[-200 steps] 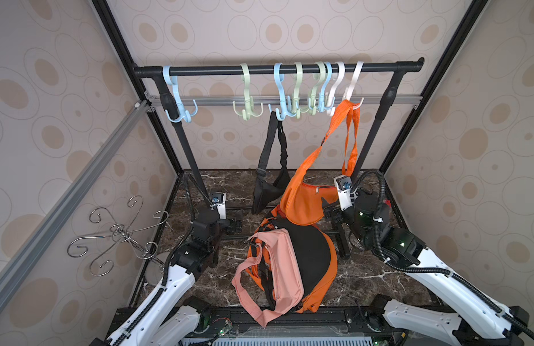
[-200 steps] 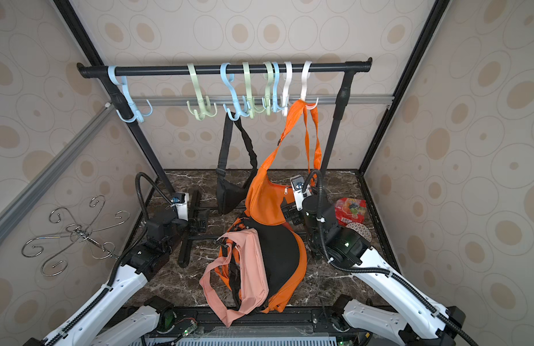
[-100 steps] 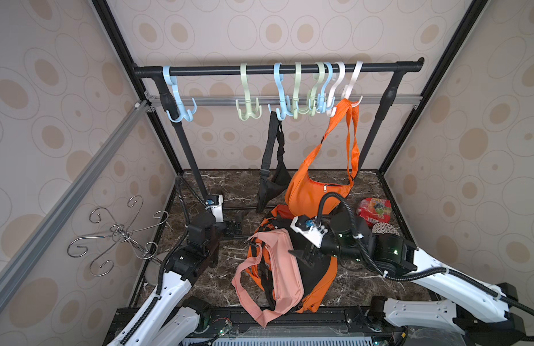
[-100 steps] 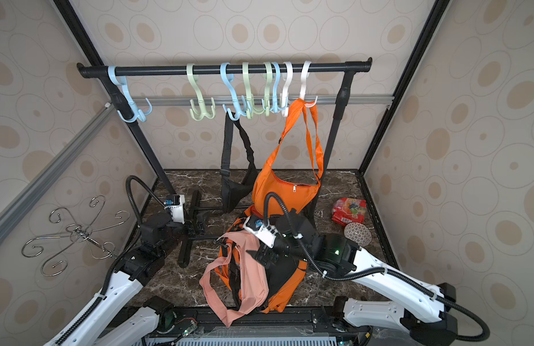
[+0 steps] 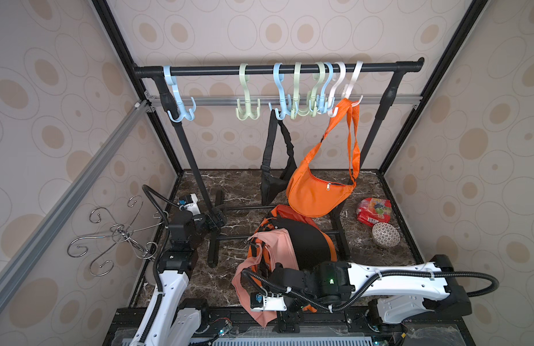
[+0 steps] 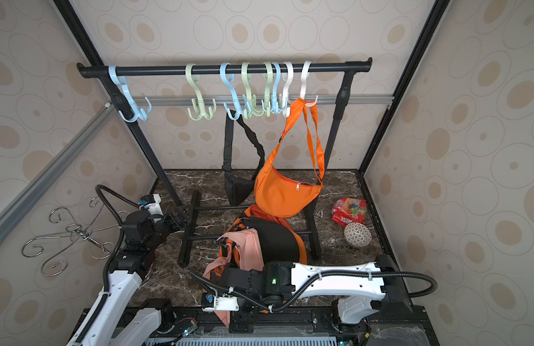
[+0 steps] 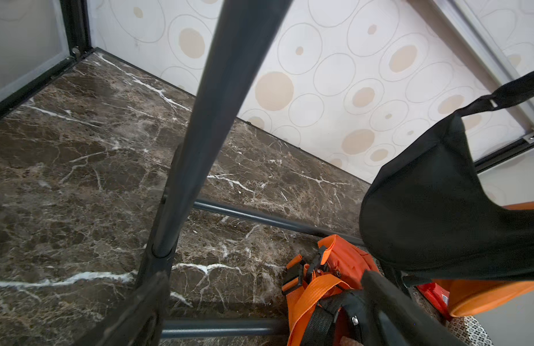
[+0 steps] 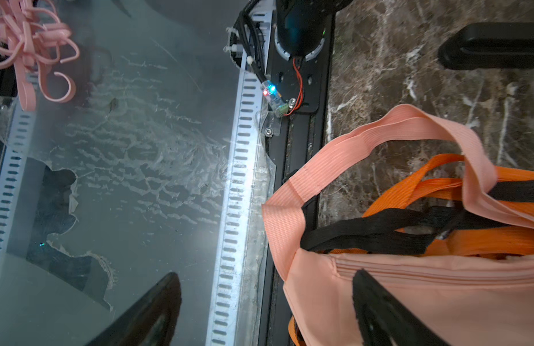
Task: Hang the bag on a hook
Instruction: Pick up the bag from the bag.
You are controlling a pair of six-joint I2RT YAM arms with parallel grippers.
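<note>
A pink bag [image 5: 277, 248] [image 6: 250, 248] lies on a heap of orange and black bags on the marble floor, its strap [image 8: 319, 179] looping over the front edge. My right gripper [image 8: 265, 314] is open at that front edge. One finger is over the glass panel, the other over the pink bag [image 8: 424, 284], and nothing is gripped. My left gripper [image 5: 216, 220] [image 7: 259, 314] is open beside the rack's left post [image 7: 199, 134]. Several hooks hang on the black rail; a blue hook [image 5: 181, 110] and a green hook [image 5: 247, 112] are free.
An orange bag [image 5: 318, 194] hangs from a white hook [image 5: 354, 90], a black bag [image 5: 273, 185] from a blue hook. A red snack packet [image 5: 375, 211] and a patterned bowl [image 5: 385, 235] sit at the right. A wire hanger [image 5: 119, 236] is on the left wall.
My right arm has swung from beside the hanging orange bag down to the front edge over the pink bag. The orange bag hangs free. The left arm has moved to the left.
</note>
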